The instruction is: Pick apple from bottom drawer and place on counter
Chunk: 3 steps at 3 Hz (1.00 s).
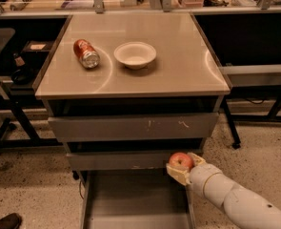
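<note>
The apple (181,160) sits clenched in the end effector (179,170), just above the right edge of the open bottom drawer (130,199), close to the middle drawer (125,160). Rising straight up could clip that drawer or the table (178,70) rim and knock it loose

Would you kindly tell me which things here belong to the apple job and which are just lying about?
Job: apple, held in the gripper above the open bottom drawer's right rear corner; counter.
Lying about: red soda can on its side and white bowl, both on the counter.
</note>
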Tool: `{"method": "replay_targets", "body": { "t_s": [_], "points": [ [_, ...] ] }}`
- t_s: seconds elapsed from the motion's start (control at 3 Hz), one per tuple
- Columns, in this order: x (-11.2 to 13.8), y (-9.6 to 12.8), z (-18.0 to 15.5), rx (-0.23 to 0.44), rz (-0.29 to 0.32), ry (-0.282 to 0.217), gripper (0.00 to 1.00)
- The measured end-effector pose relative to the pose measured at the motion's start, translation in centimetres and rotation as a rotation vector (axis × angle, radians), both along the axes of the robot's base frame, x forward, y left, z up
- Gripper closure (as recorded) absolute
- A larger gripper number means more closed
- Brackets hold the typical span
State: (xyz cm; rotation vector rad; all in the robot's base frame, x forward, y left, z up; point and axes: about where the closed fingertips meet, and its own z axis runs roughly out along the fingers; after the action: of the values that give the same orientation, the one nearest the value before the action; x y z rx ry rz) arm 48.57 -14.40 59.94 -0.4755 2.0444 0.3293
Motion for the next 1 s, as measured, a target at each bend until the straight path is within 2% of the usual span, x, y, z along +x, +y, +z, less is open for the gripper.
{"method": "replay_targets", "body": {
  "t_s": [0.33,1.0],
  "points": [
    [-0.01,-0.4,4.6,-0.023,-0.01,-0.061,1.0],
    [0.19,-0.28,5.54,-0.024,-0.016,-0.077,1.0]
  ]
}}
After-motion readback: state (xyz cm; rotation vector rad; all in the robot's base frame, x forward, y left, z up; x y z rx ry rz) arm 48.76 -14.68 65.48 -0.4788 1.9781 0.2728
